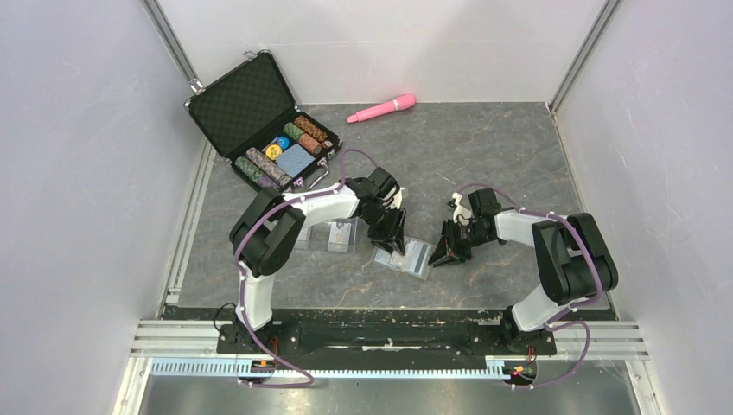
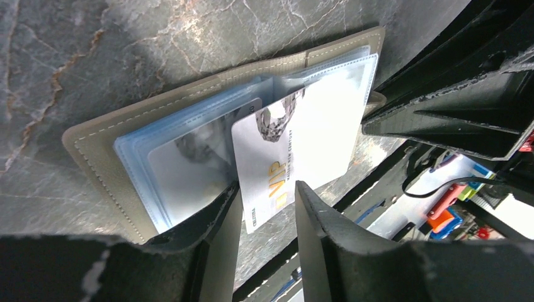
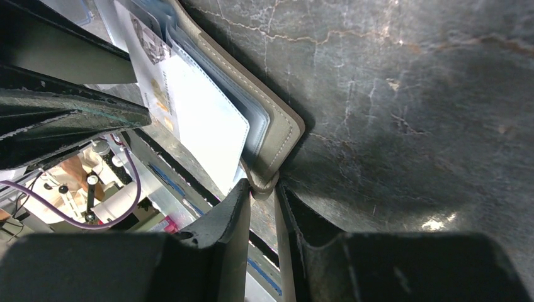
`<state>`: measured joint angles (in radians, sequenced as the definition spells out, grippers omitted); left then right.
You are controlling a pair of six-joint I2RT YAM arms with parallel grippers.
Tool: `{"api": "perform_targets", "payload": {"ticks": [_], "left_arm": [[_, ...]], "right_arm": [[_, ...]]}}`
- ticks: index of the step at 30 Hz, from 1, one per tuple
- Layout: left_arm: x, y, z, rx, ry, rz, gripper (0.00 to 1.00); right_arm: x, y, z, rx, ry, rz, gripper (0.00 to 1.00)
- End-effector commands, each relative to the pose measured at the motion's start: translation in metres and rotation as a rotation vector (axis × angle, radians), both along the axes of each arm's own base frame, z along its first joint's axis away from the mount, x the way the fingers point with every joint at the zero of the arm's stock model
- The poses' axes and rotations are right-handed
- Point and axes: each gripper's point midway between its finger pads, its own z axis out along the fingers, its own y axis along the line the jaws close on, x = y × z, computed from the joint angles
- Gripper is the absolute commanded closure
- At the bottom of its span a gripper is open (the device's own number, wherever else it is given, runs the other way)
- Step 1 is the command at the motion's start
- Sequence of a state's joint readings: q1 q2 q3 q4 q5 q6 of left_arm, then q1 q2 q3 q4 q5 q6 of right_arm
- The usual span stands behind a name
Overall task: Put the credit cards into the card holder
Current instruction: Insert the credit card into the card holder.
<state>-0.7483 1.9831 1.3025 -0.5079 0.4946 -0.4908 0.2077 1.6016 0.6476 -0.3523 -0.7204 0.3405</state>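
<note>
Between the arms on the marbled table (image 1: 519, 147), the holder (image 2: 101, 148) lay open, your right gripper (image 3: 263, 192) pinching its tab (image 3: 264, 182). Left gripper (image 2: 267, 198) fingers were spread either side of the card (image 2: 308, 132), its far end seemingly inside a clear sleeve (image 2: 189, 170). Insertion step; next you'd need a flat push. Stiff glossy card, stitched tan cover, floppy plastic.

Card holder (image 1: 408, 258) lies open on the desk (image 1: 501, 156), near-centre, between the two claws. Left claw (image 1: 390, 241) sits over its left half. Right claw (image 1: 447, 252) is at its right edge, fingers either side of the snap tab (image 3: 263, 184). One credit card (image 2: 302, 138) is partly in a slot. Second credit card (image 1: 344, 235) lies in a clear plastic tray, left of the holder. Open case (image 1: 259, 130) is far-left, wand (image 1: 381, 108) far-centre.
</note>
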Motion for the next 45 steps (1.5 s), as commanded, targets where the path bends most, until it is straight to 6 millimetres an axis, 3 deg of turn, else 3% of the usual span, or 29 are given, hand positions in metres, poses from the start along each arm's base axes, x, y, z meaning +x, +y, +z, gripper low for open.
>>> {"api": "perform_targets", "payload": {"ticks": [1,6,14,20,23,30,35,39,42,45], "left_arm": [[0.009,0.019,-0.006,0.111,-0.081,-0.043,0.55],[0.006,0.013,-0.007,0.121,-0.074,-0.074,0.56],[-0.008,-0.021,-0.008,0.018,-0.011,-0.116,0.62],[-0.016,-0.047,0.013,-0.119,0.006,-0.148,0.64],[-0.015,-0.051,0.019,-0.134,-0.012,-0.157,0.63],[0.009,-0.016,0.031,0.015,-0.171,-0.1,0.49],[0.033,0.017,0.037,0.028,-0.175,0.01,0.44],[0.052,0.046,0.026,0.066,-0.144,0.075,0.43],[0.052,0.061,0.01,0.113,-0.102,0.07,0.42],[0.044,0.063,-0.003,0.129,-0.056,0.042,0.41]], "right_arm": [[0.002,-0.011,-0.02,-0.098,-0.023,0.007,0.77],[0.001,-0.01,-0.02,-0.094,-0.018,0.014,0.78],[0.006,-0.005,-0.018,-0.085,-0.028,0.022,0.79],[0.007,-0.003,-0.017,-0.079,-0.031,0.026,0.79],[0.008,-0.003,-0.017,-0.078,-0.033,0.026,0.79],[0.01,-0.006,-0.013,-0.097,-0.058,0.03,0.79],[0.011,-0.011,-0.014,-0.134,-0.073,0.035,0.79],[0.011,-0.015,-0.018,-0.16,-0.076,0.039,0.86],[0.009,-0.016,-0.02,-0.165,-0.071,0.04,0.91],[0.009,-0.017,-0.021,-0.166,-0.068,0.041,0.98]]}}
